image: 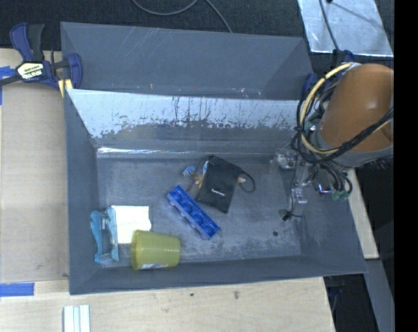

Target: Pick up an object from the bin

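My gripper hangs low over the bare floor at the right end of the bin, with nothing seen in it. Closest to it, to the left near the bin's middle, lies a black boxy object with a thin cord looping off its right side. A blue ridged bar lies slantwise just left of and below the black object.
At the front left of the bin lie a yellow-green cup on its side, a white pad and a light blue plastic piece. The arm with its orange cover and cables stands over the bin's right rim.
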`<action>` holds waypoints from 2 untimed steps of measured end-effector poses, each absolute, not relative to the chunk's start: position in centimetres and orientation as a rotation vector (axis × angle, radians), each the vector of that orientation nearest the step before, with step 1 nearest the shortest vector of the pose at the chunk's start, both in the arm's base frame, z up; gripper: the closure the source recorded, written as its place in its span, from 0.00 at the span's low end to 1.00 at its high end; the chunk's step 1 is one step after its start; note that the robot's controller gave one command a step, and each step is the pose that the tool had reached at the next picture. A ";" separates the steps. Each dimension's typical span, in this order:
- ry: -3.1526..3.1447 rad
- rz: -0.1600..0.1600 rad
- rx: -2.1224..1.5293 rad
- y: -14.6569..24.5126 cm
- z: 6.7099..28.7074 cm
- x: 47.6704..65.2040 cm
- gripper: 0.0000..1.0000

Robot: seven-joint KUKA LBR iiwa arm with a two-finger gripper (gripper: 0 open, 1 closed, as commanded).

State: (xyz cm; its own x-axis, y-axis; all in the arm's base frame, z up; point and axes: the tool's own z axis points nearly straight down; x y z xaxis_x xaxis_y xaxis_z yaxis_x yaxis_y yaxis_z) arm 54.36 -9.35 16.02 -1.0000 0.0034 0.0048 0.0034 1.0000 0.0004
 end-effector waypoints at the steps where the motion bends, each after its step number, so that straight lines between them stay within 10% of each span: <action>1: -3.145 0.001 0.000 -9.3 16.5 54.5 0.00; 2: -3.146 0.001 0.116 -2.6 10.6 58.3 0.00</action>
State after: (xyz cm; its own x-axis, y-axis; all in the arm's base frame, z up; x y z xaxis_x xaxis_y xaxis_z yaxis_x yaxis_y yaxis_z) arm 58.30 -2.57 10.60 -0.9973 -0.0734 -0.0061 -0.0734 0.9973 -0.0010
